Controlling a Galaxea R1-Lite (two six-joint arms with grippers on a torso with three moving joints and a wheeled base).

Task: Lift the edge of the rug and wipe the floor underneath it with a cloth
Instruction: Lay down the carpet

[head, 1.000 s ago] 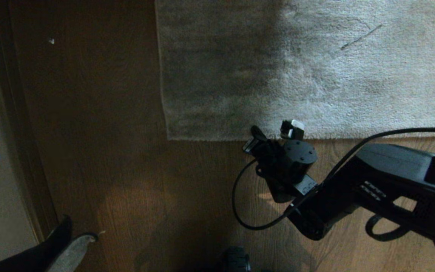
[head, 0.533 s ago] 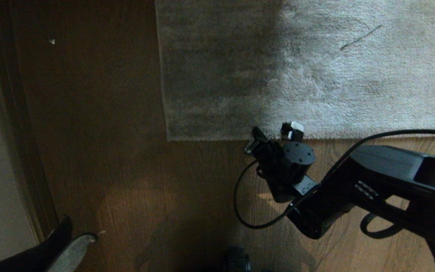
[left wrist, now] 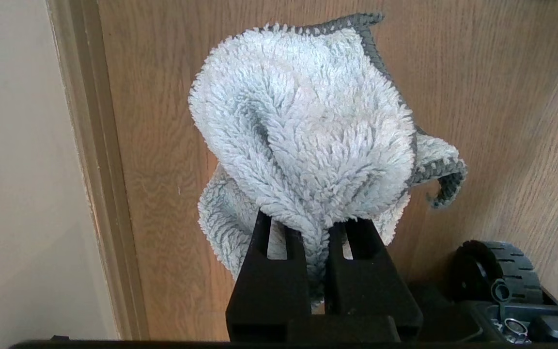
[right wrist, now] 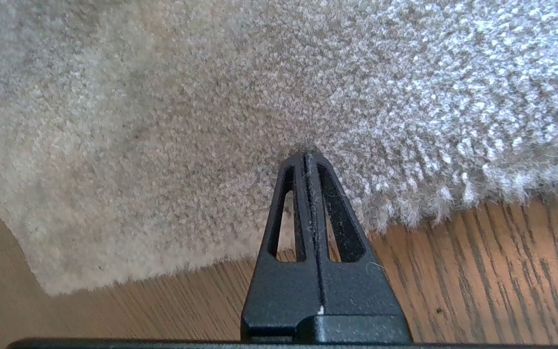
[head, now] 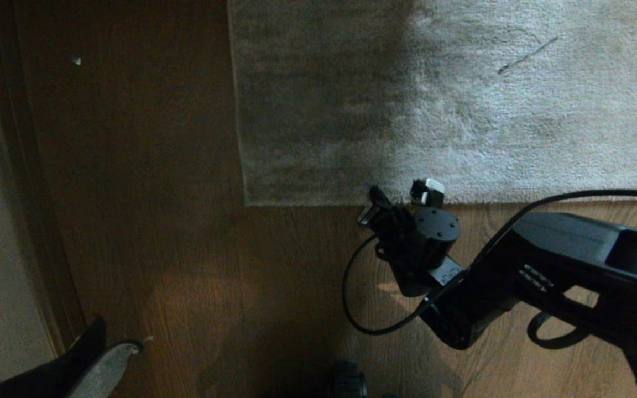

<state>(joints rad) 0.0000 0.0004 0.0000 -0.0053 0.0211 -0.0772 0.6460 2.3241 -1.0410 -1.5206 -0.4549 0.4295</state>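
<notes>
The floor point(head: 158, 249) carries the rug, whose rug edge point(right wrist: 308, 145) lies flat near its square corner with the right gripper point(right wrist: 308, 157) pressed together, tips on the pile just inside it, while the parked left gripper point(left wrist: 314, 232) at the lower left pinches the cloth point(left wrist: 308, 131)

wood floor point(head: 186, 249), rug edge point(head: 307, 200) lying flat

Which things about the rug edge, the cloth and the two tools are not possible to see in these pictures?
- Right wrist view: whether the shut tool pinches the rug edge; pile hides it.
- Head view: left tool and cloth, cut off by the frame.
</notes>
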